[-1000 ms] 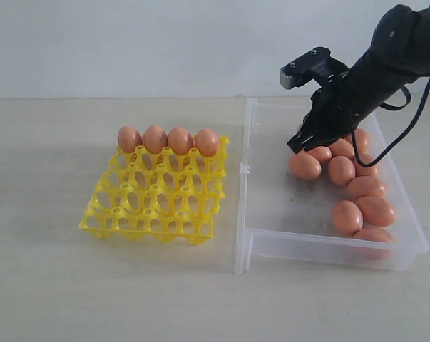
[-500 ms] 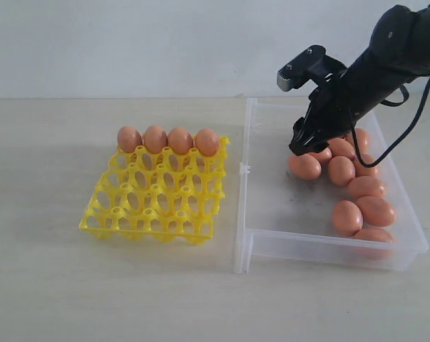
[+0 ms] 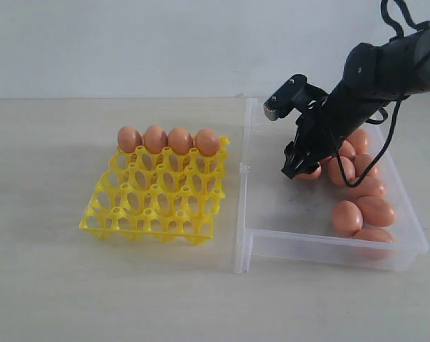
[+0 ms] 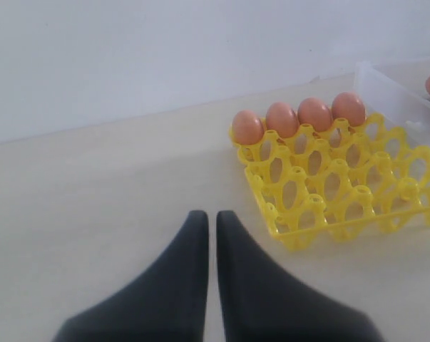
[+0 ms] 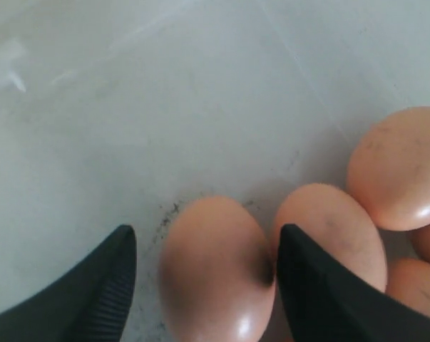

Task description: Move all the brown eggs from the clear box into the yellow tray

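Note:
My right gripper (image 3: 298, 167) is down in the clear box (image 3: 272, 214), open, its fingers either side of one brown egg (image 5: 215, 278). One finger touches that egg's side, and a gap shows at the other finger. In the exterior view the arm hides most of this egg. Several more brown eggs (image 3: 364, 206) lie along the box's right side. The yellow tray (image 3: 154, 206) stands left of the box with several brown eggs (image 3: 168, 140) filling its far row. My left gripper (image 4: 212, 215) is shut and empty over the bare table near the tray's corner (image 4: 286, 235).
A neighbouring egg (image 5: 336, 228) lies against the finger on that side, and another egg (image 5: 400, 171) lies just beyond it. The box floor (image 5: 165, 107) left of the eggs is bare with dark smudges. A pale wall runs behind the table.
My right gripper has opened and moved left and down, from above the egg cluster to astride the leftmost egg. The tray and its eggs have not moved.

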You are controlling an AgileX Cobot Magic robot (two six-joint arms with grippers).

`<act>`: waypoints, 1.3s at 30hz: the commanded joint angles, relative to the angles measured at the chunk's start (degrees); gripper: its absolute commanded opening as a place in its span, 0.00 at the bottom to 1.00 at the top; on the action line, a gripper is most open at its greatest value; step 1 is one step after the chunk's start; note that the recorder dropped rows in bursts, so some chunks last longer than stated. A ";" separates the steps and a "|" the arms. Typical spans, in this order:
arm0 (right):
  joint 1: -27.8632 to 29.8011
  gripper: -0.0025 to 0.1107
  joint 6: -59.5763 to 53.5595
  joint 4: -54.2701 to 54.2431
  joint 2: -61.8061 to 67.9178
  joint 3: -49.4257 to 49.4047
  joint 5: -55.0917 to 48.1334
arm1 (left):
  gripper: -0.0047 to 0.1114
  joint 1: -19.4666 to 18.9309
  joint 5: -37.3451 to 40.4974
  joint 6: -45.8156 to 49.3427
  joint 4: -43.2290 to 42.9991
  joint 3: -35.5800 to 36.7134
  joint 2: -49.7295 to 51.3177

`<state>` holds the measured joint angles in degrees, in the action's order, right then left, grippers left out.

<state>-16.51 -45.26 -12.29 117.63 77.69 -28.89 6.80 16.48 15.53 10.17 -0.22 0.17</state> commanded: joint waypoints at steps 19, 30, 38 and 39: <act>0.03 0.02 8.14 0.55 2.97 0.70 5.15 | 0.07 0.34 -0.23 0.01 -0.09 0.22 -0.17; -0.19 0.02 4.89 -14.55 -4.00 0.96 10.73 | 0.07 0.34 -0.23 0.01 -0.09 0.22 -0.17; -7.30 0.02 -23.05 -47.33 -7.65 0.96 10.54 | 0.07 0.34 -0.23 0.01 -0.09 0.22 -0.17; -8.63 0.02 -26.47 -51.10 -7.65 0.96 10.54 | 0.07 0.34 -0.23 0.01 -0.09 0.22 -0.17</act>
<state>-21.70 -61.56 -52.21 110.82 78.25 -18.33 6.80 16.48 15.53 10.17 -0.22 0.17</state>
